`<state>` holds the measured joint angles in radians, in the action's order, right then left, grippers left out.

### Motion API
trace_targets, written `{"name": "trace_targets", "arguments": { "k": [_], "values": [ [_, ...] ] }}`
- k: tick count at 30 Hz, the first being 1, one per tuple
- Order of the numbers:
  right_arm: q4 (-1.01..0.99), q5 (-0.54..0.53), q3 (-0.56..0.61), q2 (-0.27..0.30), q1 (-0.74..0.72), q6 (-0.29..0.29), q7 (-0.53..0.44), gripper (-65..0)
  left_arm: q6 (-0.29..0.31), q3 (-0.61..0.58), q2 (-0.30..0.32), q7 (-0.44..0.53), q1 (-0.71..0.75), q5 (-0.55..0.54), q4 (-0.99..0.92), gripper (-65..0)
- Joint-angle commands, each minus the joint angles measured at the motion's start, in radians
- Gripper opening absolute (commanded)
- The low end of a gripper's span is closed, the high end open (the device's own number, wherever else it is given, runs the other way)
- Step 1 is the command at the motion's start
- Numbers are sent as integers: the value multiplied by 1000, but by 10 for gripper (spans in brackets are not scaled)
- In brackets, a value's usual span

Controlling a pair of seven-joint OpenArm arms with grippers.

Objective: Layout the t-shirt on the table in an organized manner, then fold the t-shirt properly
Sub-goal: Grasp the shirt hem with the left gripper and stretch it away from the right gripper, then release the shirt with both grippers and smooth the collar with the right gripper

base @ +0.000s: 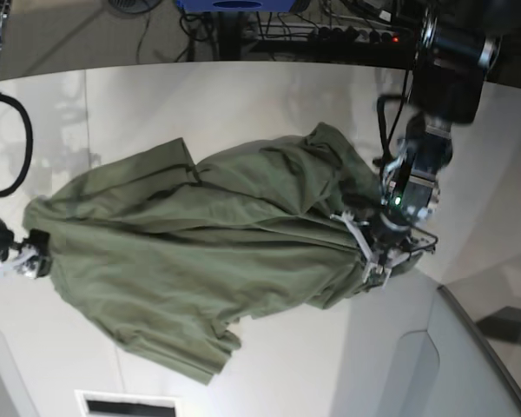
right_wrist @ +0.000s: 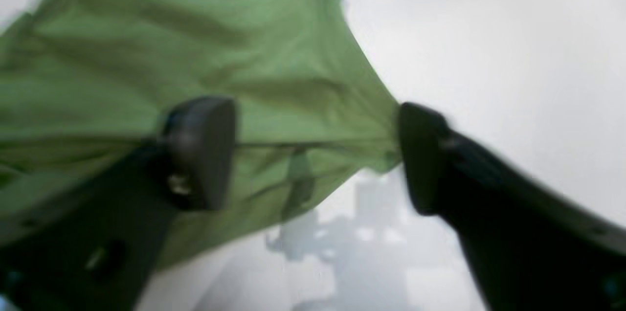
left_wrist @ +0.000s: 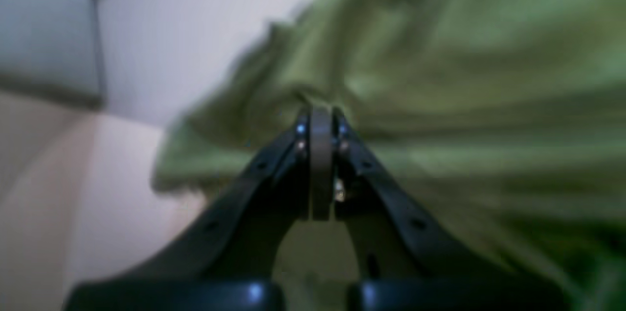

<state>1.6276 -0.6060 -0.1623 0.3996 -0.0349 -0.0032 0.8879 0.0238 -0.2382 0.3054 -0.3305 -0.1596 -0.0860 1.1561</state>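
Observation:
The olive-green t-shirt (base: pixel 200 252) lies crumpled and stretched across the white table (base: pixel 243 95), between the two arms. My left gripper (base: pixel 375 243) is at its right end, where the cloth bunches up. In the left wrist view this gripper (left_wrist: pixel 321 122) has its pads pressed together on a gathered fold of the t-shirt (left_wrist: pixel 440 81). My right gripper (base: pixel 33 254) is at the shirt's left end. In the right wrist view it (right_wrist: pixel 313 152) stands wide open, and a corner of the t-shirt (right_wrist: pixel 195 32) lies on the table below its fingers (right_wrist: pixel 200 149).
A grey-white angled panel (base: pixel 478 365) stands at the near right of the table. Cables and equipment (base: pixel 330 26) run along the far edge. A black cable loop (base: pixel 17 148) hangs at the left. A white box with a dark slot (base: pixel 126 404) sits at the near edge.

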Motion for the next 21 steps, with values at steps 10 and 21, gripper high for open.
{"name": "trace_targets", "arguments": {
  "k": [10,21],
  "values": [
    [30,-99,-234,-336,208,18,29,-173,-14,282,139,104,401,-189,272,-650],
    [-264,-105,-237,-423,166,29,27,-180,-14,365,142,126,472,-189,336,-650]
  ]
}}
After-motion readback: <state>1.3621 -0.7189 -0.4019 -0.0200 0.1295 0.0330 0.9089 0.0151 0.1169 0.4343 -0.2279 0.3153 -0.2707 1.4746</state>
